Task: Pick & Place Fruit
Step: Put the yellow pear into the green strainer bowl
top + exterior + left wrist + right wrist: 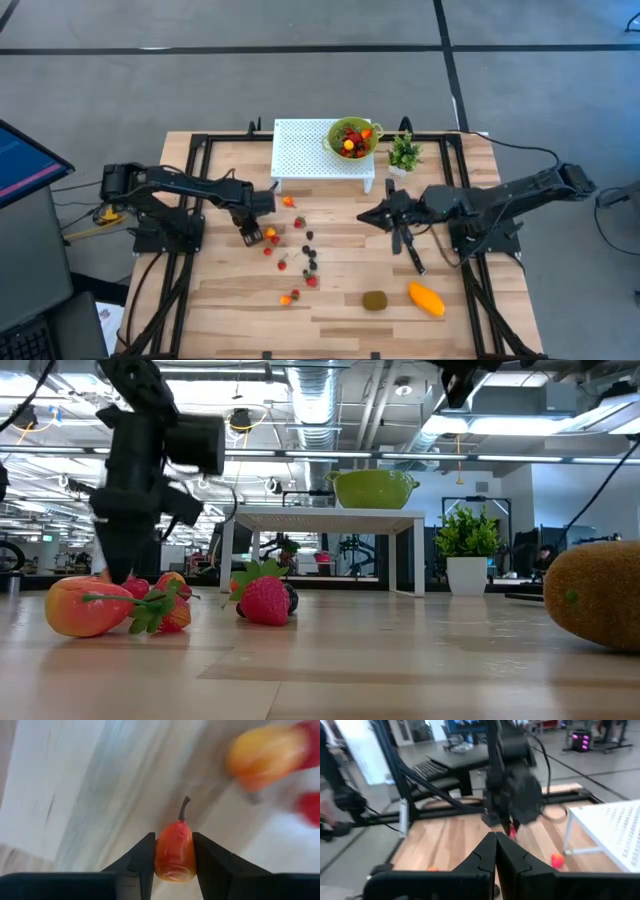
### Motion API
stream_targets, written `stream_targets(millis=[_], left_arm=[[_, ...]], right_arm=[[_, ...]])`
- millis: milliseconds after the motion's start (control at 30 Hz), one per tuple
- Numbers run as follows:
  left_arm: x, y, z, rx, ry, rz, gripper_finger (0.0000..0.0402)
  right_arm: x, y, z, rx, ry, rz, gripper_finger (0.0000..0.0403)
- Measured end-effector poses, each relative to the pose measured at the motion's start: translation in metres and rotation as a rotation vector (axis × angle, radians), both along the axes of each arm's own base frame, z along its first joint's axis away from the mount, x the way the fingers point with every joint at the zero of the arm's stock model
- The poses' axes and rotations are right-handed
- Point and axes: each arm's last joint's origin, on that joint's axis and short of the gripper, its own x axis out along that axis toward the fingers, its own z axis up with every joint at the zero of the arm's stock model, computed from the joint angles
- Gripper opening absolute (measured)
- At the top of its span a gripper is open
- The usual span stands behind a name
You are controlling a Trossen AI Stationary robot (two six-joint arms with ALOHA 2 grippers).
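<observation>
Clamped between the left claw's [173, 862] two dark fingers: a small red-orange fruit [173, 851] with a curved stem, just above the table [340, 300]. To its right, mostly away from the white stand [322, 152], many berries [303, 262] loose on the wood. Farther out from the stand, kiwi [375, 300] and mango [427, 299] untouched. Green bowl [351, 138] on the stand already part-filled. Right claw [367, 217] moving in front of the stand, fingers pressed together, empty. Judging by this, well under halfway.
</observation>
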Motion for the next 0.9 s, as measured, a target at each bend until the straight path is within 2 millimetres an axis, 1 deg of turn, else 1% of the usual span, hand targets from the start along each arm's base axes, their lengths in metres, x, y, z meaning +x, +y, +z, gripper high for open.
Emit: stream_targets(millis=[100,200,300,333,467,567,667,800,900], left_arm=[[0.001,-0.001,0.017,-0.022,-0.138,0.007,0.011],[0.003,-0.003,0.037,-0.036,-0.319,0.002,0.011],[0.008,-0.005,0.062,-0.02,-0.567,-0.007,0.011],[0.013,-0.007,0.072,-0.012,-0.674,-0.019,0.0111],[0.026,-0.016,0.105,0.011,-1.022,-0.083,0.0111],[0.035,-0.024,0.118,0.029,-1.184,-0.138,0.0111],[0.041,-0.031,0.123,0.071,-1.279,-0.214,0.0112],[0.049,-0.037,0.126,0.13,-1.36,-0.292,0.0112],[0.058,-0.038,0.124,0.16,-1.412,-0.316,0.0112]], right_arm=[[0.01,0.012,-0.011,-0.003,0.029,-0.036,0.0],[0.02,0.024,-0.022,0.009,0.032,-0.041,0.0],[0.031,0.035,-0.029,0.021,-0.021,-0.049,0.0],[0.035,0.038,-0.031,0.027,-0.041,-0.053,0.0],[0.047,0.043,-0.04,0.018,-0.092,-0.105,0.0],[0.054,0.042,-0.046,0.023,-0.118,-0.139,0.0],[0.059,0.041,-0.048,0.04,-0.162,-0.152,0.0],[0.065,0.036,-0.047,0.066,-0.23,-0.172,0.0],[0.067,0.029,-0.046,0.081,-0.251,-0.191,0.0005]])
